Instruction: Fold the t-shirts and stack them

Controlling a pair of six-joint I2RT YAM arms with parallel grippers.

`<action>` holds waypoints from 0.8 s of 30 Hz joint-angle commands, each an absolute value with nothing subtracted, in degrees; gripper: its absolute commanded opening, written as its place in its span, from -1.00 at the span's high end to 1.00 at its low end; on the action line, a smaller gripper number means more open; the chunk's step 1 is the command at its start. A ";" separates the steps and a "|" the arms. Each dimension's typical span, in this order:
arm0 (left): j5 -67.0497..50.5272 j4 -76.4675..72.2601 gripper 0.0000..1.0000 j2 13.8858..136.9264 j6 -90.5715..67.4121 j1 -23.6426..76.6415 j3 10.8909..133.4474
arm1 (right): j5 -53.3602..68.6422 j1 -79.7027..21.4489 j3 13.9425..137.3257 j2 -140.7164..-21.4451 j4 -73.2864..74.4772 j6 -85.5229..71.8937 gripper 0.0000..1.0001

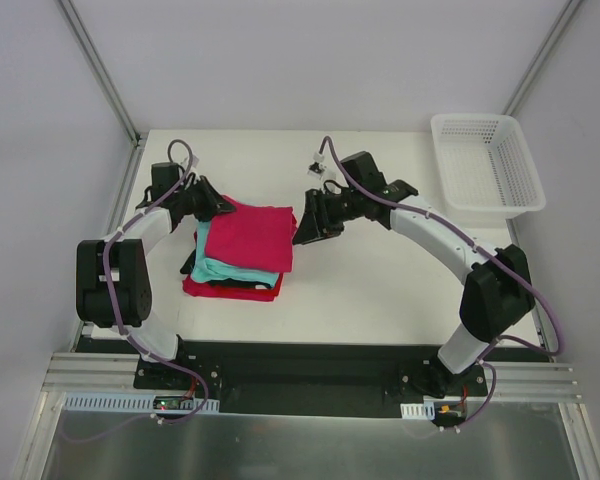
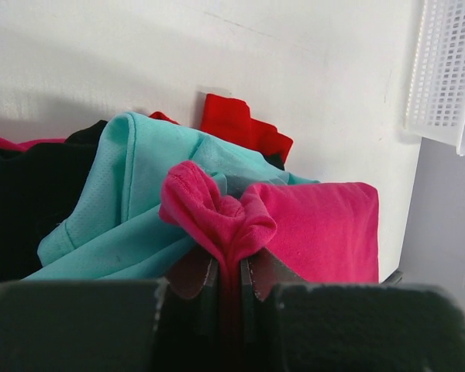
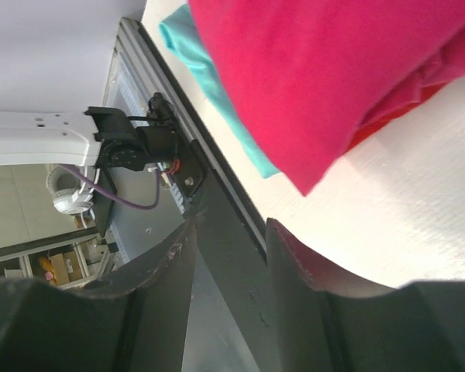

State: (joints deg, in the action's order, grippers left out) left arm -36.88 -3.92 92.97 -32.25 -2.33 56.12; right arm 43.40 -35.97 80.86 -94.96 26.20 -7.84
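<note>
— white table (image 1: 380, 290) under white walls, mesh basket (image 1: 485, 165) off at our far right. where are the shirts?
— stacked left of centre: magenta shirt (image 1: 250, 238) folded on top, teal shirt (image 1: 225, 268) beneath it, then a dark shirt (image 1: 245, 283), and the red shirt (image 1: 230, 292) at the bottom.
— and our claws?
— our left gripper (image 2: 229, 271) is clamped on a bunched ridge of the magenta shirt at its far left corner. our right gripper (image 3: 231, 229) hangs half open just right of the stack, holding nothing.
— what worries us?
— a one-sided pull. if we lift or drag that pinch, we judge the fold may open, or the top shirt may slide and skew the teal layer. the teal bulges right beside the pinch, so it could get dragged along too.
</note>
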 commanded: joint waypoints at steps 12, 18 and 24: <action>-37.53 -2.64 1.00 91.58 -31.11 -2.99 60.99 | 42.36 -22.33 66.71 -100.54 -11.84 -20.65 -0.24; -37.97 -2.37 1.00 92.29 -31.38 -3.08 61.70 | 44.21 -22.85 68.64 -104.94 -17.04 -24.78 -0.74; -38.06 -2.11 1.00 92.37 -31.03 -3.08 61.87 | 44.12 -23.99 68.65 -105.91 -19.50 -26.36 -0.93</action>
State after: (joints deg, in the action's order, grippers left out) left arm -37.06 -1.76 92.97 -32.16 -2.37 59.55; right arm 42.83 -23.14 66.87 -106.06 -12.71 -24.01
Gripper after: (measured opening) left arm 0.052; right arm 0.962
